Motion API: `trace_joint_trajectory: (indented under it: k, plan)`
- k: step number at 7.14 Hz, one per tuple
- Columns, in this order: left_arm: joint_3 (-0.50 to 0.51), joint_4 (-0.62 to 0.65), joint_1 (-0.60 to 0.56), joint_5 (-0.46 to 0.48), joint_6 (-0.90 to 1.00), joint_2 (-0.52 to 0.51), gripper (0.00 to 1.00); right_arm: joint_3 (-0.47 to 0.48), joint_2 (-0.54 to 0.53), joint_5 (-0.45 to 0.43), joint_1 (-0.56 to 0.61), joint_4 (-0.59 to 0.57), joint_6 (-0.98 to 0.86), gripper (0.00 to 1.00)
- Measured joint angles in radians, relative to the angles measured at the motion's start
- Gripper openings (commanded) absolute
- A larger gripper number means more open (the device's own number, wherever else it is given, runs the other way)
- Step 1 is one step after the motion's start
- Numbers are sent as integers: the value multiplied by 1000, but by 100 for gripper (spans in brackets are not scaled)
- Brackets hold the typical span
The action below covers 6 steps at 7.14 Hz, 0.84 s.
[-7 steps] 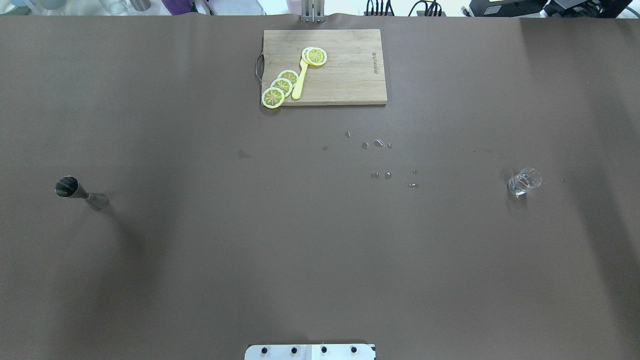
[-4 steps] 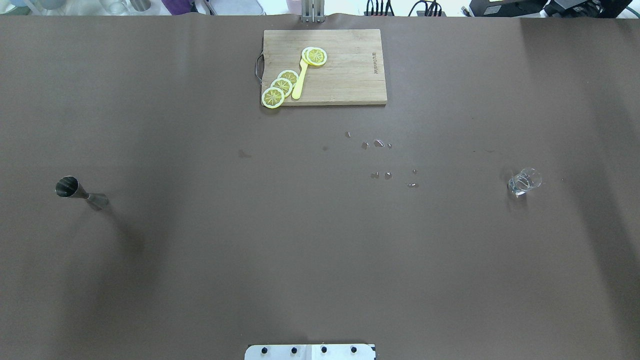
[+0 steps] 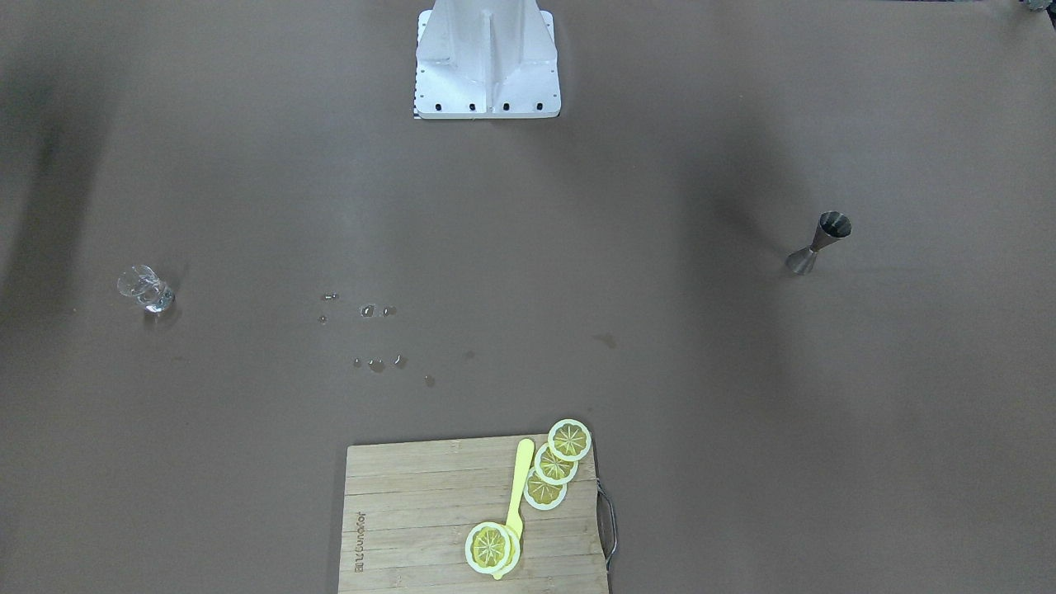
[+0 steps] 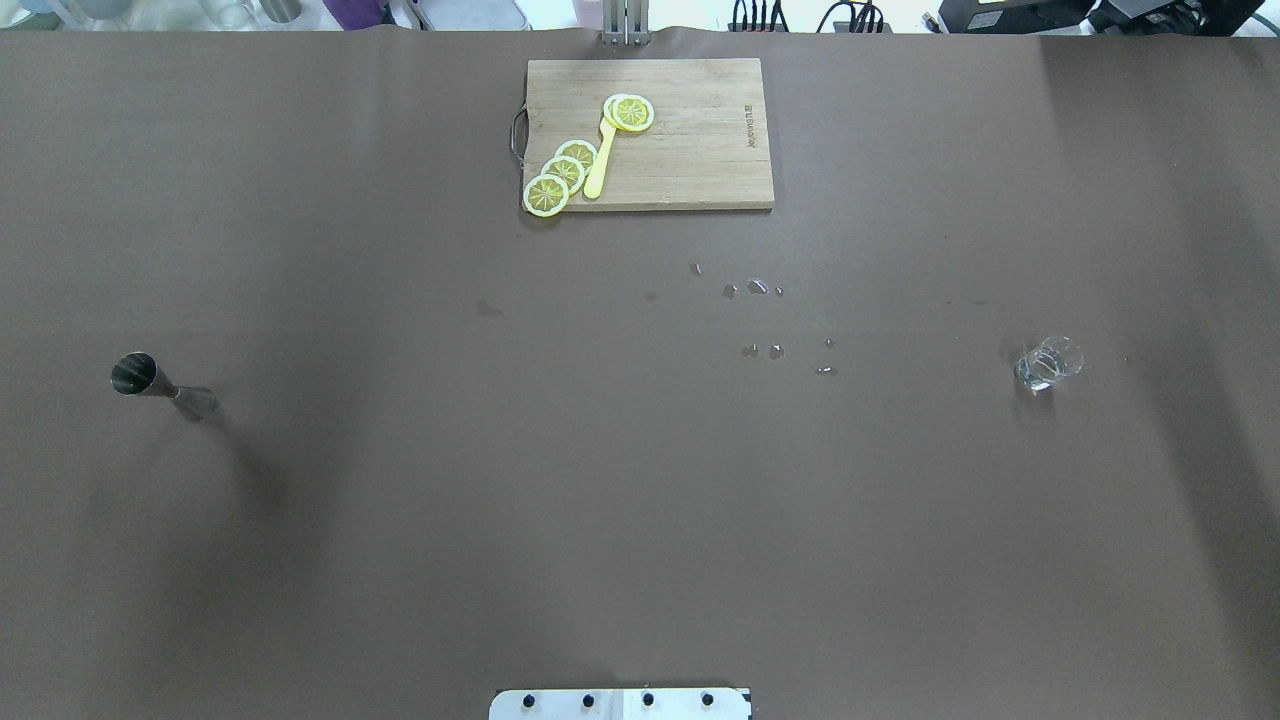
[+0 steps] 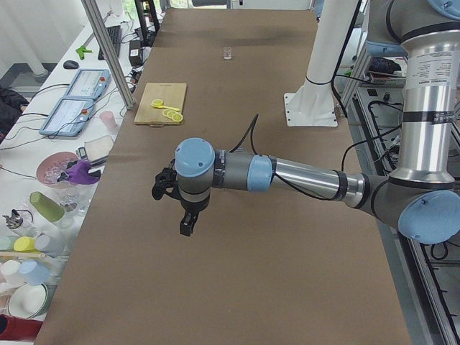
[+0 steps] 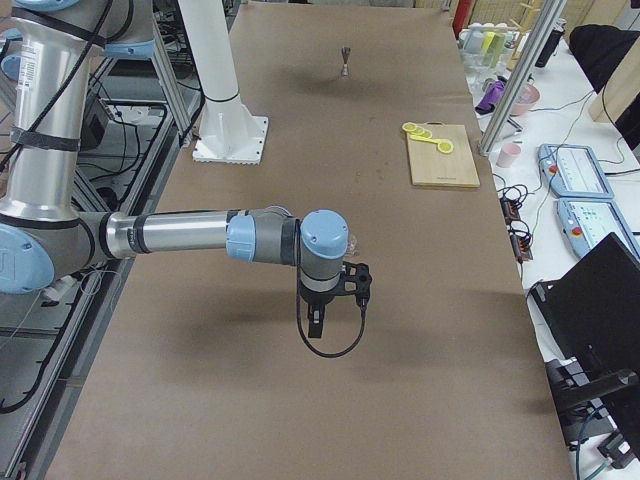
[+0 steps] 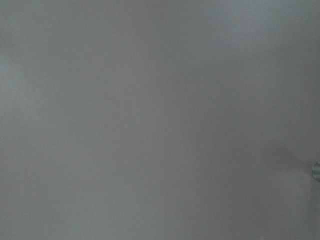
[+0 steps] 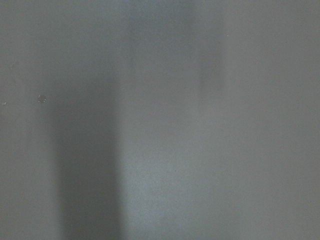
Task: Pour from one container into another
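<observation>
A steel hourglass-shaped jigger (image 4: 160,382) stands at the table's left side, also seen in the front-facing view (image 3: 817,243). A small clear glass (image 4: 1048,362) stands at the right side, and the front-facing view shows the glass (image 3: 147,290) too. Neither gripper appears in the overhead or front-facing views. In the left side view my left gripper (image 5: 185,224) hangs above bare table, and in the right side view my right gripper (image 6: 316,326) does the same. I cannot tell whether either is open or shut. Both wrist views show blurred table, the left one also a bit of the jigger at its right edge.
A wooden cutting board (image 4: 700,150) with lemon slices (image 4: 562,172) and a yellow spoon (image 4: 600,165) lies at the far middle. Water droplets (image 4: 760,290) dot the brown mat right of centre. The robot's base plate (image 3: 487,82) sits at the near edge.
The jigger, glass and board have not moved. Only the faint shadows on the mat shift slightly.
</observation>
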Motion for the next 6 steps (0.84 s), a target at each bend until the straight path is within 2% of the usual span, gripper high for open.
trace_joint_trajectory:
  k: [2,3,6]
  plan:
    - [6,-19,3,-1,2,-37,98,-1,-2,11,0,0,0,100]
    - [9,-72,4,-1,-7,-42,97,-1,-2,17,0,0,-1,100]
    - [27,-377,26,5,-229,-39,97,-3,-4,33,0,0,-1,100]
